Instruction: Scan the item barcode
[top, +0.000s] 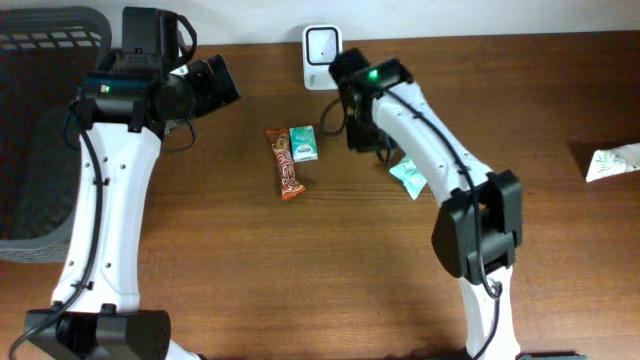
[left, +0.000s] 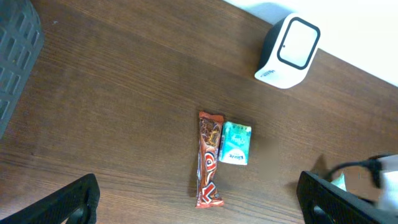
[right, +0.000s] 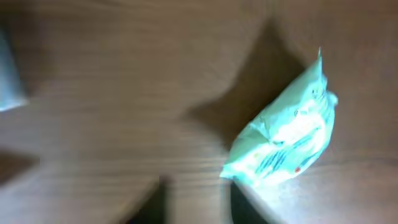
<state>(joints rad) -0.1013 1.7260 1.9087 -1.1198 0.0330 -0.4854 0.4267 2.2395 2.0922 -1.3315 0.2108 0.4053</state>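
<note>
Eyeing the mint pouch (top: 408, 178): it lies flat on the table (top: 300, 260) near the right gripper (top: 360, 138), not held. Looks light, soft, crinkly, probably slippery; pinch a sealed end. Right jaws blurred, can't tell. Left gripper (top: 222, 84) spread wide, empty.

The white-shelled left arm (top: 98, 215) and right arm (top: 432, 140), with bulky black joint housings (top: 480, 225). A small green light (top: 373, 72) glows on each; thin black cables (top: 92, 165) trail along the links. The left's fingers (left: 68, 202) are black wedges.
</note>
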